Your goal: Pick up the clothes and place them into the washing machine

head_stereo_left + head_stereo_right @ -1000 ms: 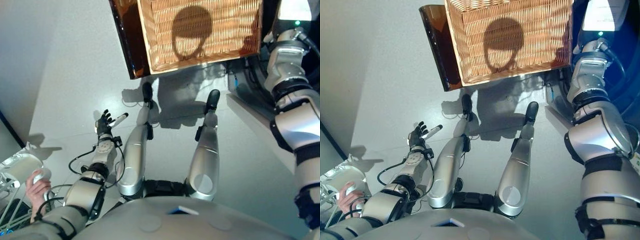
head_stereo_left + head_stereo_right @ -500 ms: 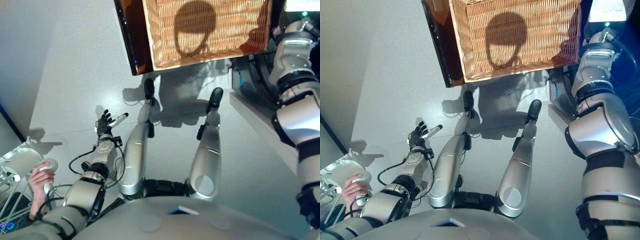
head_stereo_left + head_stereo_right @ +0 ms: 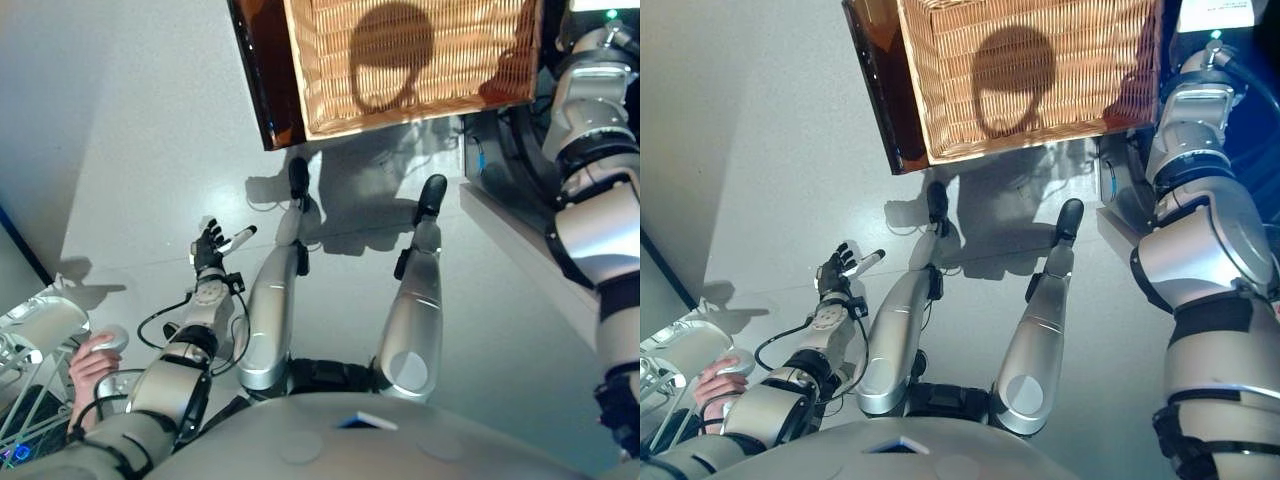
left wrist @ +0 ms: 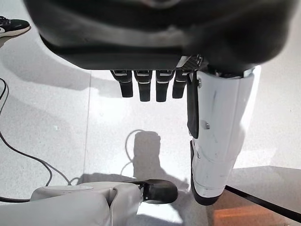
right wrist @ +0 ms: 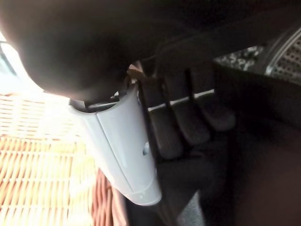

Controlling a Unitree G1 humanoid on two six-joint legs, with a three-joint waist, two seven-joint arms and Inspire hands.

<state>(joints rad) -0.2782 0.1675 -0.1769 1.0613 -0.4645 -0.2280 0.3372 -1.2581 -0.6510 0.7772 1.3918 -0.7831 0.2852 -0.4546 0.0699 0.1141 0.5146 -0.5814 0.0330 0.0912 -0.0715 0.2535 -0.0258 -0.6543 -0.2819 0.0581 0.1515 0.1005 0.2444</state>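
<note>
Looking down through the eye views, we see our left hand [image 3: 209,245] low over the pale grey floor [image 3: 150,130], fingers spread and holding nothing. A rectangular woven wicker basket [image 3: 400,60] rests on a dark brown glossy stand [image 3: 262,80]; we see no clothes in its visible part. Our right arm reaches up beside it toward the dark washing machine [image 3: 505,150]. A person's hand [image 3: 95,365] grips a white controller [image 3: 108,341] at lower left.

In the left wrist view, our straight fingers [image 4: 146,87] hang above bare floor.

In the right wrist view, our right hand [image 5: 183,122] has its fingers curled beside the white-covered thumb [image 5: 124,141], near the basket's weave; whether it grips cloth, we cannot tell.
</note>
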